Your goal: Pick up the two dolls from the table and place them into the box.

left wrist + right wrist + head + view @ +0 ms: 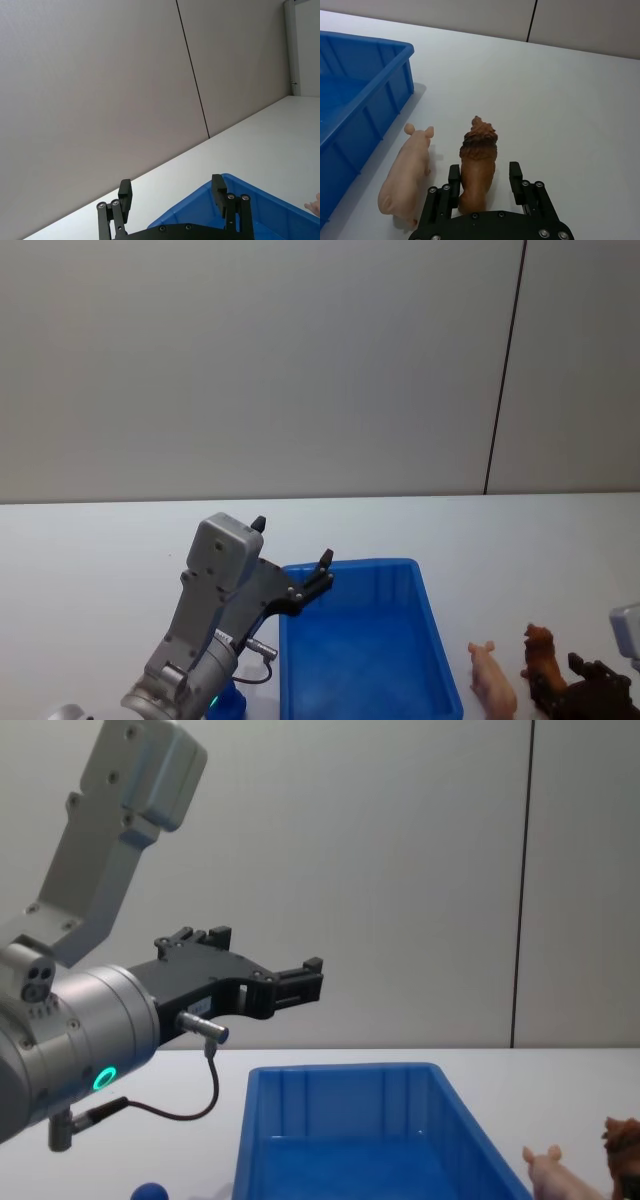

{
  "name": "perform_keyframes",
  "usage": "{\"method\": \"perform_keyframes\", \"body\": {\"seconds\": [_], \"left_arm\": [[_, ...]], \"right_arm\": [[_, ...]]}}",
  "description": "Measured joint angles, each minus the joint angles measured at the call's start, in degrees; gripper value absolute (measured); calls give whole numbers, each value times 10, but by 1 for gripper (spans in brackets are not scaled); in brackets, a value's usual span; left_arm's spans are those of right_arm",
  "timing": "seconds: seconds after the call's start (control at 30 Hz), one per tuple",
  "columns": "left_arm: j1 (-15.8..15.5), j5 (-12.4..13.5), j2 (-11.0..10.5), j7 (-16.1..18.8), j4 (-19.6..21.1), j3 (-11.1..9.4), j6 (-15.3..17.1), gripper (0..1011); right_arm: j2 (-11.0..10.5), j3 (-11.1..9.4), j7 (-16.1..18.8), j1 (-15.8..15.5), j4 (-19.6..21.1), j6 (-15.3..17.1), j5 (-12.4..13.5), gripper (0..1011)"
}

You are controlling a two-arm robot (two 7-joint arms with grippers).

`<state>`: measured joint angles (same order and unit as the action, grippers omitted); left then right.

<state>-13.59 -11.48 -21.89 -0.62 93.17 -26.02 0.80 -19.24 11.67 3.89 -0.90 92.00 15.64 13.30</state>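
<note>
The blue box (350,566) is sitting toward the near edge of the white table (100,540), roughly midway along it, with its open top facing up. Nothing that I can make out is lying inside it.

Both dolls are standing on the table to the right of the box, also toward the near edge. The pale pink pig (407,175) is standing just beside the box's right wall without touching it. The reddish-brown animal (479,150) is standing close alongside the pig, on the side away from the box. Both are facing the table's far edge.

The right gripper (484,172) is reaching low over the table and straddling the rear of the reddish-brown animal. Its jaws are spread, one finger (454,175) lying right against the animal's flank, the other standing off with a gap showing.

The left gripper (171,187) is hanging in the air above the box's far left corner, well above the rim. Its jaws are parted wide and are holding nothing.

A small blue ball (150,1192) is resting on the table just left of the box, under the left arm.
</note>
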Motion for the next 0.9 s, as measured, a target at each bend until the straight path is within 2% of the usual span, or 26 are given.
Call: {"method": "perform_keyframes", "body": {"seconds": [0.17, 0.2, 0.33, 0.6, 0.9], "left_arm": [[0, 0, 0, 0, 0, 0, 0, 1002], [0, 0, 0, 0, 0, 0, 0, 1002], [0, 0, 0, 0, 0, 0, 0, 1002], [0, 0, 0, 0, 0, 0, 0, 1001], [0, 0, 0, 0, 0, 0, 0, 1002]], "right_arm": [[2, 0, 0, 2, -4, 4, -2, 479], [3, 0, 0, 2, -5, 6, -2, 418], [4, 0, 0, 3, -5, 6, -3, 337], [4, -1, 3, 2, 6, -8, -3, 334], [2, -4, 11, -2, 38, -42, -3, 334]]}}
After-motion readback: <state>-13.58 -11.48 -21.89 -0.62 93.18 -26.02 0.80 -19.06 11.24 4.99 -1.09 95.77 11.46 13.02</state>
